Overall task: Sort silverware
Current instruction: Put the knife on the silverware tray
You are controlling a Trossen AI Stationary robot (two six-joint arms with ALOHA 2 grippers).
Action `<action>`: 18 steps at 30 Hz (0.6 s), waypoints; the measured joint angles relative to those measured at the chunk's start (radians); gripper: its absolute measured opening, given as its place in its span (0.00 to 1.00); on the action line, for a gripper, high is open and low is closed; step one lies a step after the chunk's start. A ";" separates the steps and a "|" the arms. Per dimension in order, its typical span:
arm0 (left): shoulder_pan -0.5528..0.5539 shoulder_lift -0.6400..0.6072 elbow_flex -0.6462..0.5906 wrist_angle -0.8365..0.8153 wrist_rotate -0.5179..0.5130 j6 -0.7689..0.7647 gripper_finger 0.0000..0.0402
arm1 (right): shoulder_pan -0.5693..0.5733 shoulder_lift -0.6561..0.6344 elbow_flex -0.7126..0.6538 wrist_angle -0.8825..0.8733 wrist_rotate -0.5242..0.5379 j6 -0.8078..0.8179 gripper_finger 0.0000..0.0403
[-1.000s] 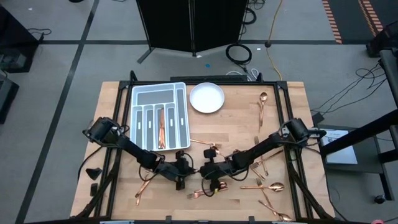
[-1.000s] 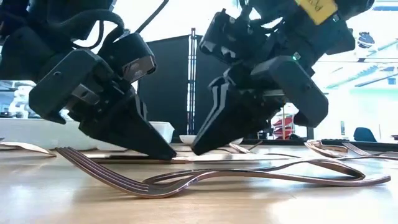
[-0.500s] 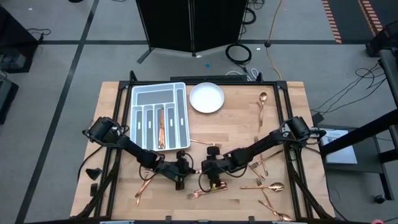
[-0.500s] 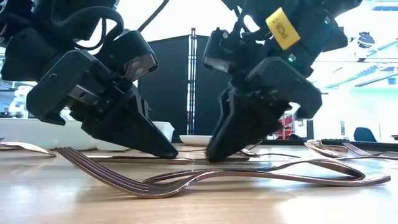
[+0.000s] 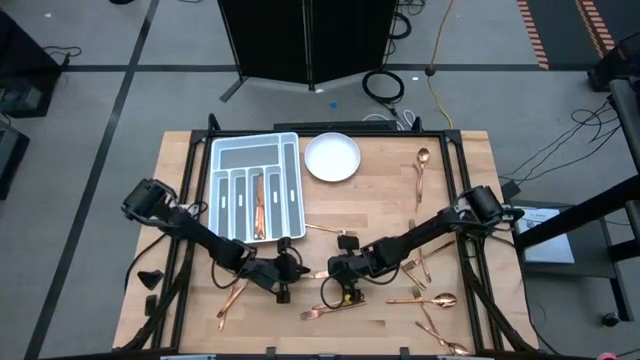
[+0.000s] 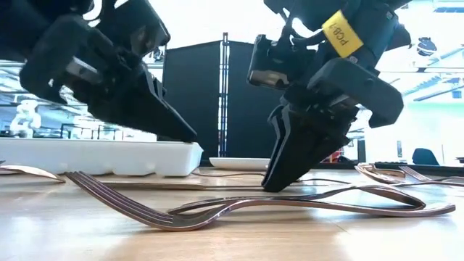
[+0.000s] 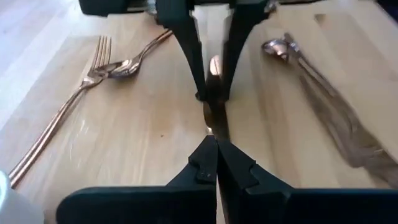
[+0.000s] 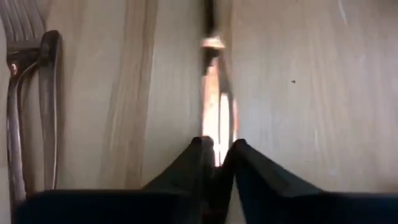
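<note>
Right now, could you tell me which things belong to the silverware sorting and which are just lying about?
Job: copper silverware scattered on the table; grey tray; right gripper down on one piece; left gripper raised beside it.
Lying about: white plate; floor cables.

You have one grey tray (image 5: 254,186) with several copper pieces (image 5: 259,206) lying in a slot, and one white plate (image 5: 332,157). Loose copper silverware (image 5: 421,172) lies scattered over the table (image 5: 375,205); the overlapping pieces are too small for a firm count. Two grippers are in view, left (image 5: 284,277) and right (image 5: 342,275).
</note>
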 joint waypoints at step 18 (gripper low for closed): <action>0.000 0.104 0.003 0.016 0.062 -0.057 0.46 | 0.003 -0.028 -0.008 0.084 0.089 -0.089 0.00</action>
